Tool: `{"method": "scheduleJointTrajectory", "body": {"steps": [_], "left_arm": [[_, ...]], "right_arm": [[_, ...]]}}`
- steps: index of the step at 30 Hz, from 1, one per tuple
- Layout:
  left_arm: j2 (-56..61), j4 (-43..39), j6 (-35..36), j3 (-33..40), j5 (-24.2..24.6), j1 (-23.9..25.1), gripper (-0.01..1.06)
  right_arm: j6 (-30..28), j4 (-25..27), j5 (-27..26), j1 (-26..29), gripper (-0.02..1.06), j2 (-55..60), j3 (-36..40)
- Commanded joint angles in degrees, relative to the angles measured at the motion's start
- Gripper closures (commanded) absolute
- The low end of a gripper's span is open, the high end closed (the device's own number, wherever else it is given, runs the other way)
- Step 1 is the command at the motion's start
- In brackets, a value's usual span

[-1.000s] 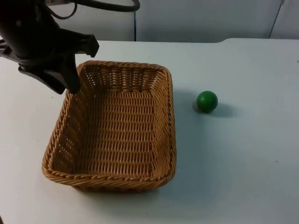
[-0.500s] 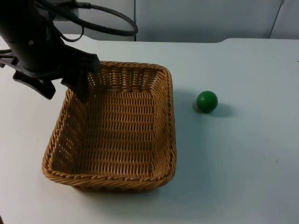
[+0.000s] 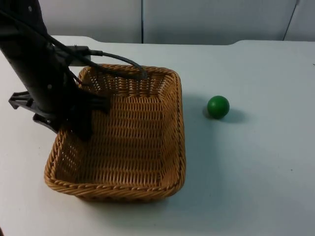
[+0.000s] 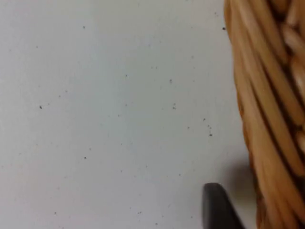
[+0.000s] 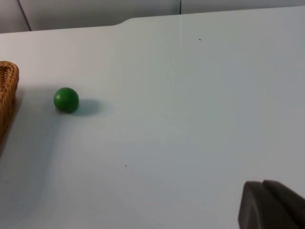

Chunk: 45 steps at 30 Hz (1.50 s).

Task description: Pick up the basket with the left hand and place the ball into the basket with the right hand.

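Left gripper (image 3: 81,129) is parked low at the basket (image 3: 147,147)'s left wall, and it looks like one finger is set inside the rim and the other outside, so the wall is straddled. Whether the wicker is actually pinched can't be told, since the contact spot is hidden by the arm in the top view. In the left wrist view a single black fingertip (image 4: 219,207) is seen on the bare table (image 4: 105,105) just beside the woven wall (image 4: 267,119), which fits an outside finger lined up for a clamp. That placement is probably chosen because a thin side wall is the easiest bit of a basket to be gripped and lifted by.

Nothing has been lifted yet; the basket is sitting flat on the table.

Right gripper (image 5: 271,205) is held back well apart from everything, waiting, and it is shut on nothing.

Green ball (image 3: 218,106) is resting on the table just to the right of the basket, outside it, not touching. In the right wrist view the ball (image 5: 66,99) is seen far off from the fingertip, near the basket's edge (image 5: 7,95), so a long reach will be needed.
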State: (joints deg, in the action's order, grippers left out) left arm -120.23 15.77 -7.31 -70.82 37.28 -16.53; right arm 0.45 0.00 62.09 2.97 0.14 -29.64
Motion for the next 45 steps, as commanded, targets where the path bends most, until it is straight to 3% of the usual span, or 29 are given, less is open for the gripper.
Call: {"method": "scheduleJointTrajectory", "body": {"steps": [1, 3, 11, 19, 24, 27, 45], "left_arm": [[-1.03, 3.68, 0.48, -0.46, -0.59, 0.85, 0.99], [-1.03, 5.45, 0.29, -0.46, -0.59, 1.29, 1.05], [4.11, 16.70, -4.42, -0.46, 1.16, 4.43, 1.05], [12.05, 17.08, -4.41, -0.46, 2.94, 6.42, 1.05], [13.48, 17.48, -4.29, -0.46, 9.47, 9.45, 1.05], [13.48, 17.34, -4.29, -0.46, 10.73, 9.50, 1.05], [13.48, 17.71, -4.29, -0.46, 8.98, 9.50, 1.05]], "right_arm": [[-0.45, 0.00, -0.34, -0.15, 1.05, -0.14, 0.50], [-0.45, 0.00, -0.34, -0.15, 1.05, -0.14, 0.50], [-0.45, 0.00, -0.34, -0.15, 1.05, -0.14, 0.50], [-0.45, 0.00, -0.34, -0.15, 1.05, -0.14, 0.50], [-0.45, 0.00, -0.34, -0.15, 1.05, -0.14, 0.50], [-0.45, 0.00, -0.34, -0.15, 1.05, -0.14, 0.50], [-0.45, 0.00, -0.34, -0.15, 1.05, -0.14, 0.50]]}}
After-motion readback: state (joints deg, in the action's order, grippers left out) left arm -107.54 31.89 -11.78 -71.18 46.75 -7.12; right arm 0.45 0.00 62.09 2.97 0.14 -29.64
